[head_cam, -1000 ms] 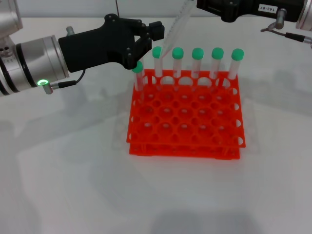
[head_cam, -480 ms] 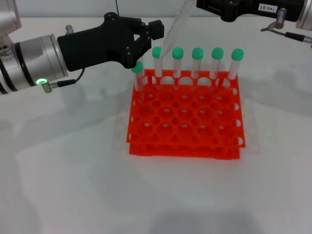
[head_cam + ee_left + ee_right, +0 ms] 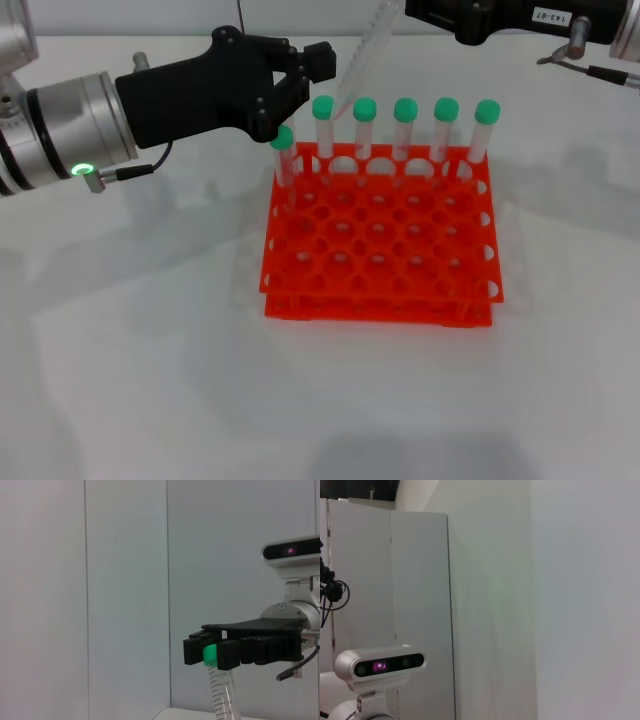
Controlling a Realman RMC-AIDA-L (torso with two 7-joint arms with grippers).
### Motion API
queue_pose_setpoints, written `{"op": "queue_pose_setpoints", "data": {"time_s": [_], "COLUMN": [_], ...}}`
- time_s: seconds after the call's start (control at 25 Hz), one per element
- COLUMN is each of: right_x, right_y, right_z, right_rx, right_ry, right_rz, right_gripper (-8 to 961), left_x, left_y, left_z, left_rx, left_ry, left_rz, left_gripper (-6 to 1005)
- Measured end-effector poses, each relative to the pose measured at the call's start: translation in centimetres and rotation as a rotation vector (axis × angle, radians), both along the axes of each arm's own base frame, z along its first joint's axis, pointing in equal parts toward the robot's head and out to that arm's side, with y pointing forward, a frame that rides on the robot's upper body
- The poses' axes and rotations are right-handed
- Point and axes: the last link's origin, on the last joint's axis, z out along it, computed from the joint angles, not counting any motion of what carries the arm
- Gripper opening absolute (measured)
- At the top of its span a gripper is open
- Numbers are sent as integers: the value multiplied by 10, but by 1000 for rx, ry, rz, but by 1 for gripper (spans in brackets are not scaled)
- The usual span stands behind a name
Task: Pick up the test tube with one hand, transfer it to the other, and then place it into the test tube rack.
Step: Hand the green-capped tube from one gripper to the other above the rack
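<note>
Test tube (image 3: 362,60) hangs tilted over the rack's (image 3: 380,240) back row, clamped at its cap by right end effector (image 3: 220,649); left end effector (image 3: 300,75), fingers nearly closed, has edged back, so handover looks complete.

Right gripper (image 3: 440,22) label (image 3: 547,16): upright digits, roughly "143-07".

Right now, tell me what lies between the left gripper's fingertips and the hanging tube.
Nothing: in the head view a bare strip of white table shows between the left gripper and the test tube, held by the right gripper.
</note>
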Motion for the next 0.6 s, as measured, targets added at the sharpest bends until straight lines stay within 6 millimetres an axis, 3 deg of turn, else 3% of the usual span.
{"op": "queue_pose_setpoints", "data": {"time_s": [0.36,0.6], "right_x": [2,1], "right_y": [0,-1], "right_z": [1,0], "right_rx": [0,-3], "right_ry": [-3,-5], "right_rz": [-2,-2], "right_gripper": [281,281], "left_x": [-4,-17], "left_y": [-2,-9], "left_z": [2,21], "left_rx": [-3,32], "left_ry": [-2,-33], "left_rz": [16,69], "left_gripper": [72,94]}}
